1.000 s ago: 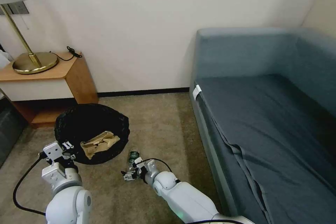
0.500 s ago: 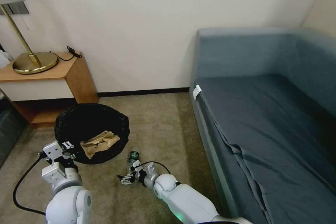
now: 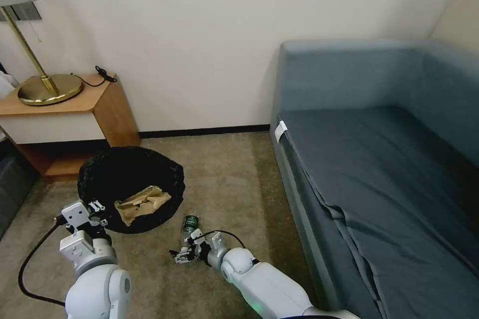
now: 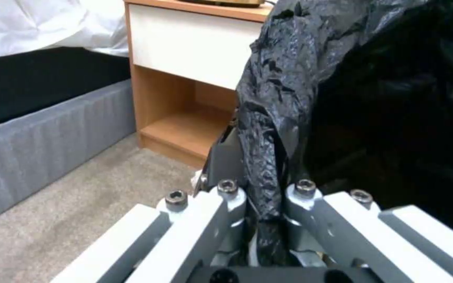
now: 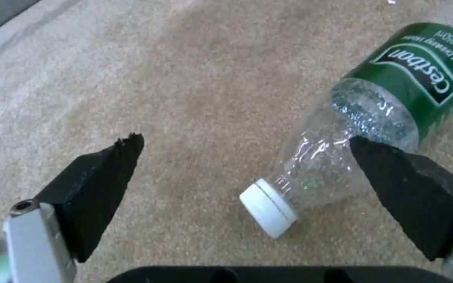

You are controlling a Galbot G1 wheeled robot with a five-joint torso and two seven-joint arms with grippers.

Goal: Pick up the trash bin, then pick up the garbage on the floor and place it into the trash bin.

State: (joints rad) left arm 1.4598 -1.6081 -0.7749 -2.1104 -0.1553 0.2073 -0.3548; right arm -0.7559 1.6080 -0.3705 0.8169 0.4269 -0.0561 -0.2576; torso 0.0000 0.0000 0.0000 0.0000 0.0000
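Left gripper (image 4: pixel 268 220) pinching trash bin (image 3: pixel 130 187) bag rim. Right gripper (image 5: pixel 247 173) spread wide, bottle (image 5: pixel 363 114) lying at its 2 o'clock.

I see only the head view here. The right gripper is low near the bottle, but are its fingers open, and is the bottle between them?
Observer: Yes, open. In the right wrist view the right gripper has its fingers spread wide; the bottle lies on the carpet beside one pad, its neck and cap in the gap, not gripped.
Operator: Does the bottle have its cap?
Observer: Yes, a white cap is on and points toward the gripper.
Operator: And the left gripper, does it hold the trash bin?
Observer: In the left wrist view the left gripper is shut on the crinkled black bag at the rim of the trash bin.
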